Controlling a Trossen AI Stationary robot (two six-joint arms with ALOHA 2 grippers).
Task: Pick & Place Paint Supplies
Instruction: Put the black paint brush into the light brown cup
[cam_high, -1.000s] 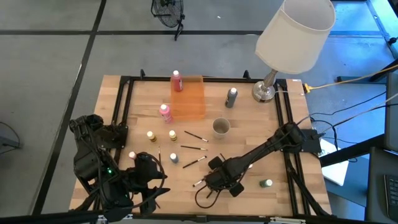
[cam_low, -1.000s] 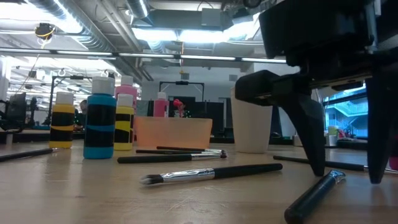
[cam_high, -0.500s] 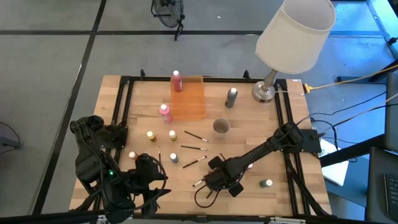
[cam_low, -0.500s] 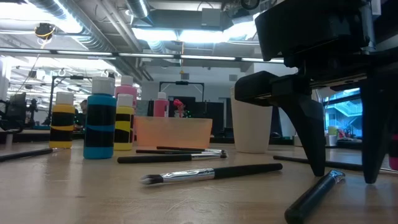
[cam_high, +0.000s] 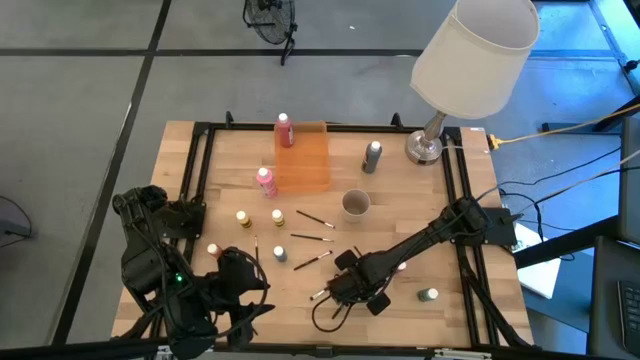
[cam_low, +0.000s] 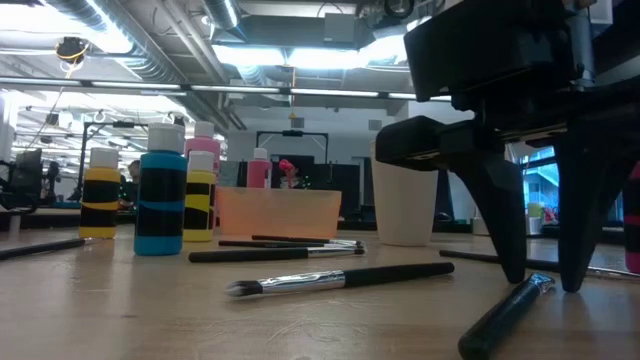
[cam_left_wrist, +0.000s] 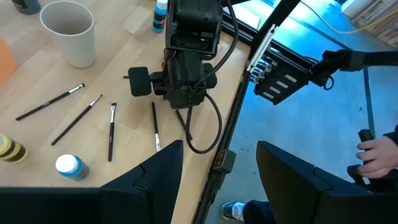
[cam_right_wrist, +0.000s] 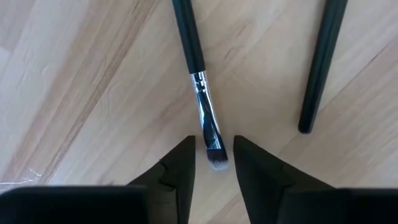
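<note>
A dark-handled paintbrush (cam_right_wrist: 199, 81) lies flat on the wooden table (cam_right_wrist: 74, 93), its pale bristle tip between the right gripper (cam_right_wrist: 214, 163)'s fingers, which stand narrowly apart beside it. A second brush (cam_right_wrist: 320, 62) lies nearby. The left gripper (cam_left_wrist: 217, 163) hangs well apart, fingers wide.

Around my wooden table (cam_high: 230, 165) I see grey floor (cam_high: 80, 100), a lamp (cam_high: 470, 60) (white shade) and ceiling lights (cam_low: 270, 55).
</note>
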